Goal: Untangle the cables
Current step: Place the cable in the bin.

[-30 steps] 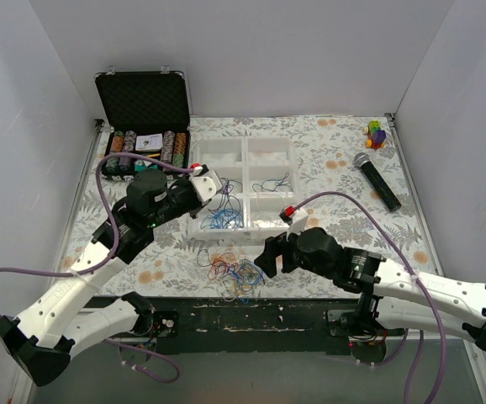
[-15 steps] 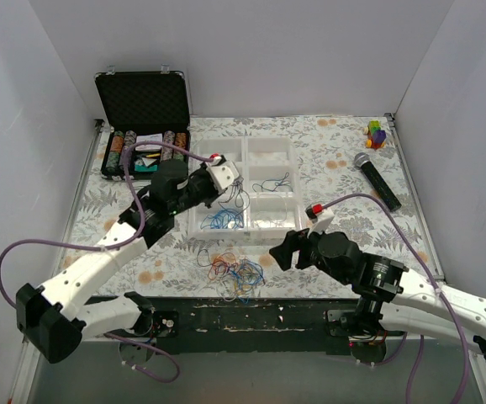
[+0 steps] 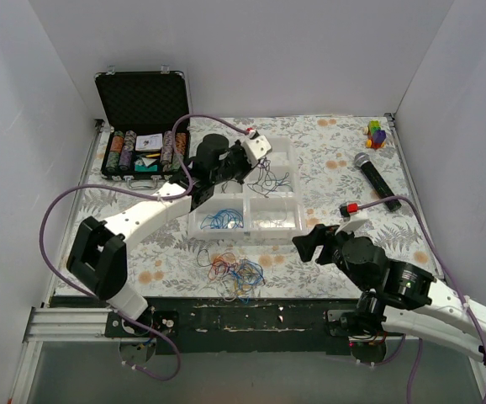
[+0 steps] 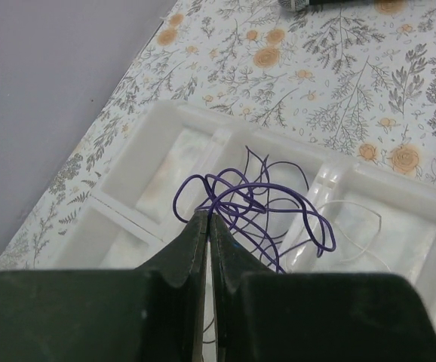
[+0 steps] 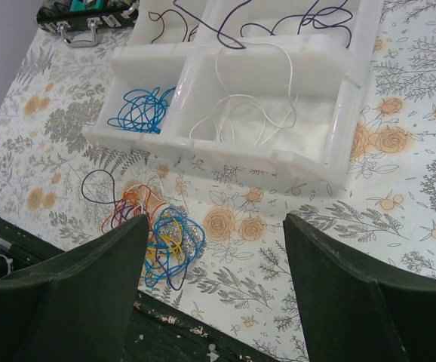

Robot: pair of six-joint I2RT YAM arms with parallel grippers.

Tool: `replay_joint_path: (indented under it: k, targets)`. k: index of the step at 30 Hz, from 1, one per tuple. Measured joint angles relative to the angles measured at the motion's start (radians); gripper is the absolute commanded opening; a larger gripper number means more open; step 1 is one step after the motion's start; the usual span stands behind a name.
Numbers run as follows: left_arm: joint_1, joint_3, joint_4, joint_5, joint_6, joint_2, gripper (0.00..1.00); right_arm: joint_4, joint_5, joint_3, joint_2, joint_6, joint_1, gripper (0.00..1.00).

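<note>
At the near edge of the counter, which wears a floral cloth, the right pincer hovers with its two dark fingers spread wide and nothing between them. Just beside it, toward the left arm, lies the tangle of cables: blue, orange, yellow, red and dark strands knotted loosely together on the cloth, with one thin dark loop straying out on the left. Beyond the tangle, apart from it, sits a white tray split into compartments. Its near left compartment holds a bundle of blue cables, and the near right one holds a white cable in slack curls. Farther on, over the middle of the tray, the left pincer is clamped fully together on a purple cable, whose loops fan out and hang from the fingertips above the compartments; I cannot tell whether the lowest loop touches the tray floor. At the far left stands an open black case with rows of chips in its base. Toward the far right lies a black microphone, and in the far right corner a small cluster of coloured blocks.
</note>
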Motion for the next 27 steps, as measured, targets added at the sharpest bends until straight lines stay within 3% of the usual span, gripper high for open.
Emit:
replay_joint_path:
  k: [11, 21, 25, 27]
  targets:
    - [0.001, 0.184, 0.088, -0.027, -0.04, 0.194, 0.0, -0.073, 0.039, 0.007, -0.058, 0.013, -0.003, 0.79]
    - [0.002, 0.138, 0.087, -0.107, 0.08, 0.309, 0.0, -0.101, 0.043, 0.031, -0.077, 0.023, -0.004, 0.79]
    - [0.0, 0.13, 0.057, -0.138, 0.124, 0.341, 0.19, -0.108, 0.043, 0.031, -0.077, 0.024, -0.004, 0.79]
    - [-0.002, 0.118, 0.035, -0.14, 0.142, 0.34, 0.23, -0.113, 0.042, 0.032, -0.073, 0.026, -0.005, 0.78]
